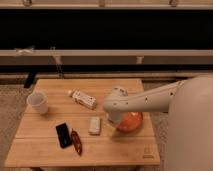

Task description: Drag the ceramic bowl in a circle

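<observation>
The ceramic bowl (131, 121), orange-red inside, sits on the right half of the wooden table (45, 150), partly hidden by my arm. My gripper (114, 121) is at the end of the white arm, down at the bowl's left edge and touching or very close to it.
A small white cup (38, 102) stands at the table's left. A small bottle (83, 98) lies at centre back. A white bar-shaped object (94, 125), a black flat object (63, 135) and a dark red one (75, 141) lie in front. Dark shelving runs behind.
</observation>
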You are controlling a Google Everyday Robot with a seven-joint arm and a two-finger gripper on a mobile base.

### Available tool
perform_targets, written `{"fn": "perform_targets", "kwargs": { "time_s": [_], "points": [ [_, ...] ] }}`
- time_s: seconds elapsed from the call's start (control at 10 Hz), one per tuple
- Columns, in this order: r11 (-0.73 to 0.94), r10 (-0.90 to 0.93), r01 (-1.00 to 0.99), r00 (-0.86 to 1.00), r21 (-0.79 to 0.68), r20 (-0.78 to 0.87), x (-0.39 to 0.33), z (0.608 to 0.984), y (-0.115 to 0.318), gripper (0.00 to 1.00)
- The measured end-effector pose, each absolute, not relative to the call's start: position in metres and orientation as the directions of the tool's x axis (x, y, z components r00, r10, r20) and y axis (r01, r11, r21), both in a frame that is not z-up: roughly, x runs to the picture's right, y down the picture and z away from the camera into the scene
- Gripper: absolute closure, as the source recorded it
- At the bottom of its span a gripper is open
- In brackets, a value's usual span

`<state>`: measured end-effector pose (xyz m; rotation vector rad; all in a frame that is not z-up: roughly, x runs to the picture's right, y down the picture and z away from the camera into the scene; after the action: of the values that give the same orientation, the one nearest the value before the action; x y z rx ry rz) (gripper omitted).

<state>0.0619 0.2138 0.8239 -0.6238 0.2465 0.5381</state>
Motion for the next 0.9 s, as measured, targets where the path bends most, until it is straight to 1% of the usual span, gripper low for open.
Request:
{"fn": "perform_targets", "kwargs": {
  "time_s": [0.1,0.3,0.7,0.9],
  "points": [
    [0.672,0.404,-0.558,0.827,-0.486,-0.391,0.066,0.827,0.218,0.23],
    [0.663,0.411,-0.573,0.817,-0.483,-0.405,0.07,0.83,0.221,0.38],
    [0.649,0.441,-0.613,0.786,-0.45,-0.433,0.085,0.823,0.218,0.8],
    [0.65,0.443,-0.624,0.775,-0.434,-0.451,0.096,0.82,0.214,0.97]
  ]
}}
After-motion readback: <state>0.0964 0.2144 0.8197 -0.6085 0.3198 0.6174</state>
